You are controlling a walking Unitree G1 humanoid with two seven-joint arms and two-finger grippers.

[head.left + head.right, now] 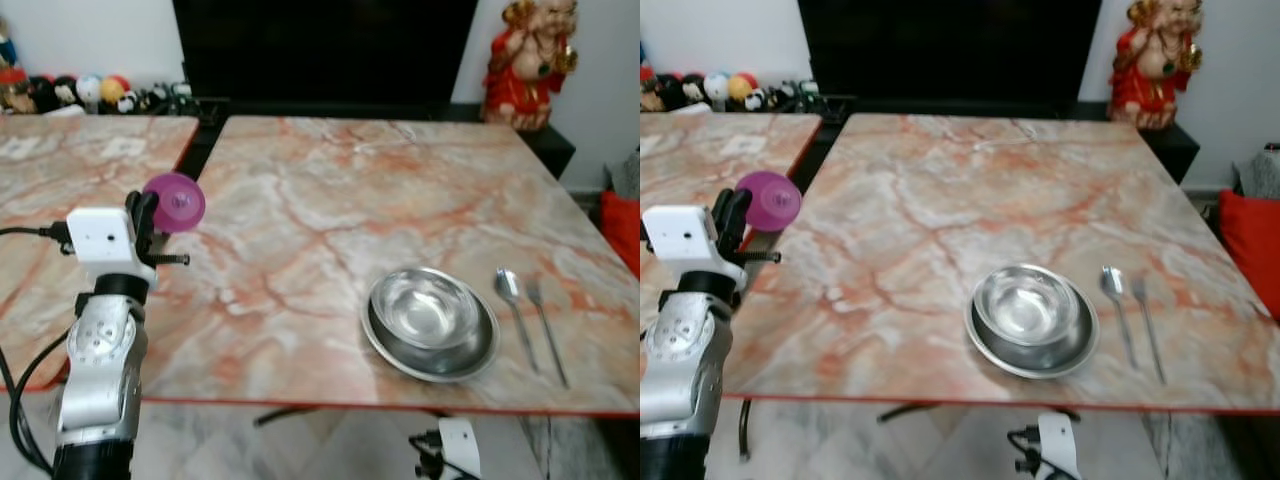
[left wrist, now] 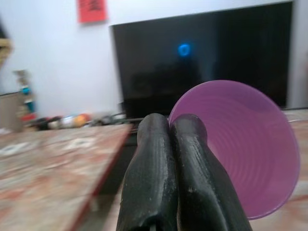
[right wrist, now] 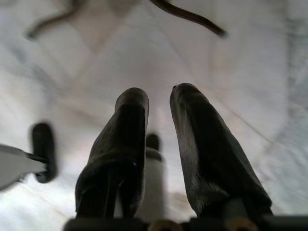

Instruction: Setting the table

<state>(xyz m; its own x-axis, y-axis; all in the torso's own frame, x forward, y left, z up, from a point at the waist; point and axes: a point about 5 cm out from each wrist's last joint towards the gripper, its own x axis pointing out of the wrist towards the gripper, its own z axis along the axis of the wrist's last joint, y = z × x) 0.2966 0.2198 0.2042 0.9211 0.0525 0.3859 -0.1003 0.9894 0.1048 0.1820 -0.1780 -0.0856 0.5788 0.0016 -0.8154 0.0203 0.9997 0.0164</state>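
Marble table (image 1: pixel 330 200), left gripper (image 1: pixel 148 222) pinching purple cup (image 1: pixel 176 201) — apparently by rim

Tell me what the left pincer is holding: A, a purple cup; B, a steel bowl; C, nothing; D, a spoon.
A: the left pincer is shut on the rim of the purple cup, held above the table's left edge, while the spoon and bowl lie on the table.
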